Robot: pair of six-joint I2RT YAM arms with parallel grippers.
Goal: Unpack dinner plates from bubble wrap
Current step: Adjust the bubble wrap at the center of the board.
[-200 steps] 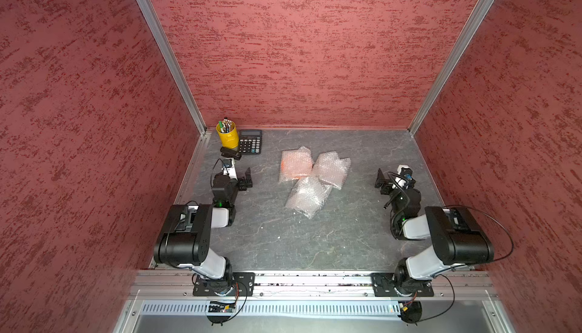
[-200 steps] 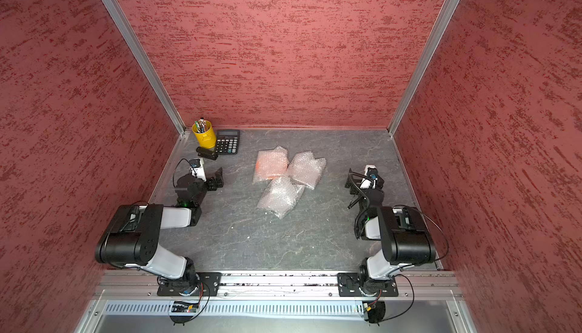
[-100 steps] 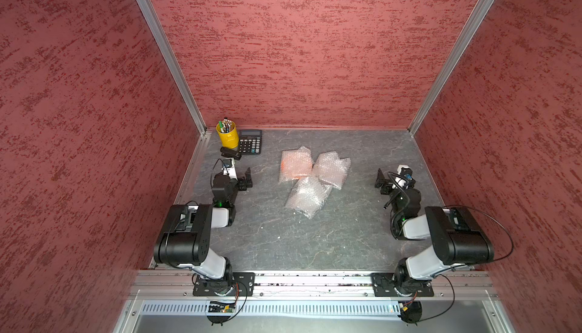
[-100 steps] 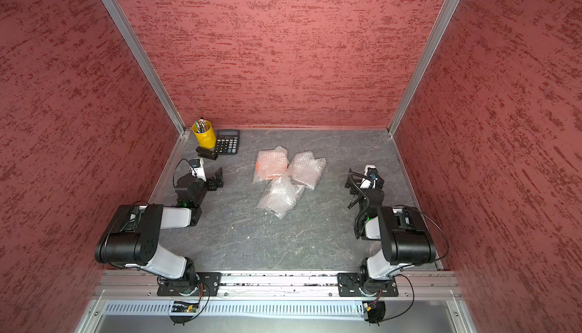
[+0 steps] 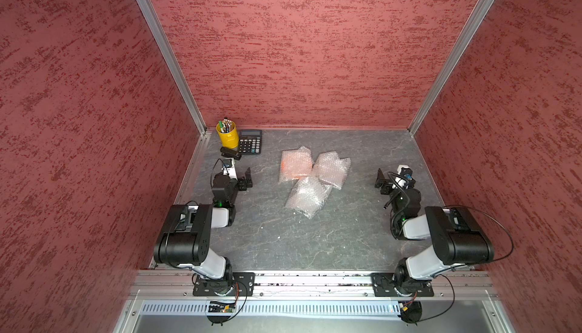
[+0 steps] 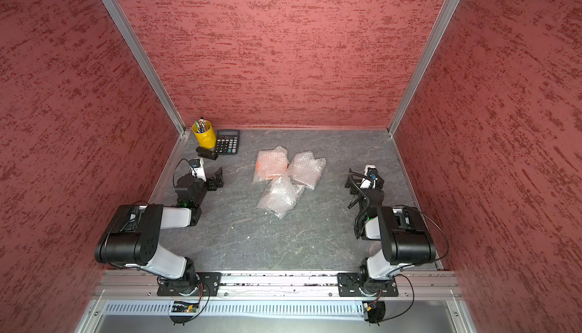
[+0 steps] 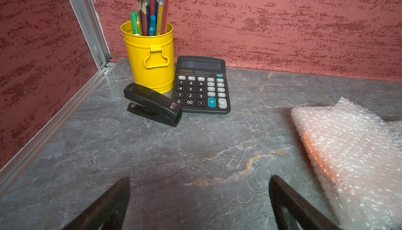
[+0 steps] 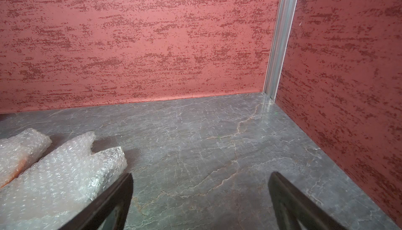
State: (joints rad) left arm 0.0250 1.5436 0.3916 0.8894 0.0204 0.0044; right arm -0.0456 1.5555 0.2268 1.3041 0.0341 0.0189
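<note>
At table centre: three bubble wrap [image 5: 311,178] bundles touching (one shows orange) | left gripper [image 7: 199,180] spread, empty | right gripper [image 8: 200,175] spread, empty

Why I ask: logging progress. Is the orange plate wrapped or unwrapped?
Wrapped: orange plate shows only as tint through its bubble wrap.

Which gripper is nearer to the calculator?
Left. The left gripper sits close in front of the calculator, by the stapler; the right gripper is far across the table, beyond the bubble wrap bundles.
</note>
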